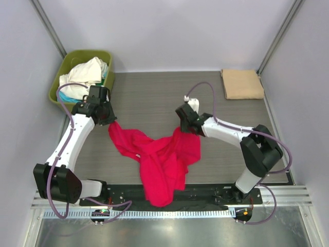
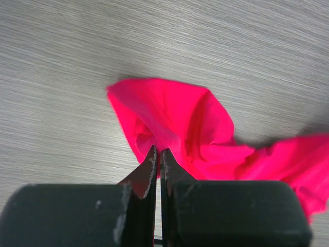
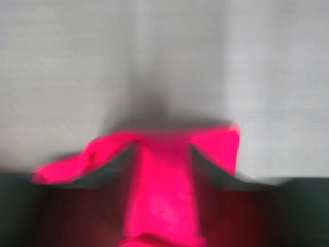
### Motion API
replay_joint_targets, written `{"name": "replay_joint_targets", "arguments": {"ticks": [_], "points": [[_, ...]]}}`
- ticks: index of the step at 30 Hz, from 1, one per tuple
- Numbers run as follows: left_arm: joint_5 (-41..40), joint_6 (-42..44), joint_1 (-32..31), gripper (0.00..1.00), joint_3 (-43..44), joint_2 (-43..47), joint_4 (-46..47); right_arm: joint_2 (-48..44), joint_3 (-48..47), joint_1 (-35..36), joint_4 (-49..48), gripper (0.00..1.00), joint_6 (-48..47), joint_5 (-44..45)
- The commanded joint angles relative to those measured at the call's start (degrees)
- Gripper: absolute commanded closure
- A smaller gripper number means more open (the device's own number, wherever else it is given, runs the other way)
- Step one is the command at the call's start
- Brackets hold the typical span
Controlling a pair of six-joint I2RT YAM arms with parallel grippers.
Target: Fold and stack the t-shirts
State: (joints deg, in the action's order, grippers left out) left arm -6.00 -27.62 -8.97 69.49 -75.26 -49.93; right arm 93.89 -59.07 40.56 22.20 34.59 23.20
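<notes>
The crimson-red t-shirt (image 1: 160, 160) hangs crumpled between both grippers, its lower part draped toward the table's near edge. My left gripper (image 1: 108, 120) is shut on the shirt's upper left corner; in the left wrist view the closed gripper (image 2: 158, 152) pinches red cloth (image 2: 180, 121) well above the table. My right gripper (image 1: 185, 126) is opening at the shirt's upper right edge; in the blurred right wrist view a thick band of red cloth (image 3: 216, 141) fills the gap in the gripper (image 3: 163, 154). A folded tan-beige t-shirt (image 1: 242, 84) lies at the far right.
An olive-green tub (image 1: 108, 55) stands at the far left, holding a cream-white shirt (image 1: 85, 73) and a bit of teal cloth (image 1: 66, 97). Grey walls with metal posts close in the wood-grain table (image 1: 149, 98). A metal rail runs along the near edge.
</notes>
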Motion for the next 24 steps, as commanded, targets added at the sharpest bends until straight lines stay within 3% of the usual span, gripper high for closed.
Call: {"name": "replay_joint_targets", "arguments": {"ticks": [1, 3, 6, 12, 24], "points": [[-0.24, 0.72, 0.36, 1.0, -0.24, 1.7, 1.59, 0.16, -7.29, -2.67, 0.39, 0.39, -8.05, 2.74], [0.02, 0.81, 0.36, 1.0, -0.5, 1.87, 1.59, -2.2, -5.19, -3.99, 0.39, 0.2, -6.82, 2.29], [0.02, 0.72, 0.36, 1.0, -0.32, 1.96, 1.59, -4.93, -0.36, -7.67, -0.66, 0.15, -4.8, -0.16], [0.9, 0.63, 0.36, 1.0, -0.33, 1.96, 1.68, -5.47, 5.37, -18.75, -6.46, 0.22, -2.16, -13.61], [1.17, 0.72, 0.36, 1.0, -0.5, 1.79, 1.77, 2.26, 6.07, -18.85, -10.86, 0.37, -1.81, -19.95]]}}
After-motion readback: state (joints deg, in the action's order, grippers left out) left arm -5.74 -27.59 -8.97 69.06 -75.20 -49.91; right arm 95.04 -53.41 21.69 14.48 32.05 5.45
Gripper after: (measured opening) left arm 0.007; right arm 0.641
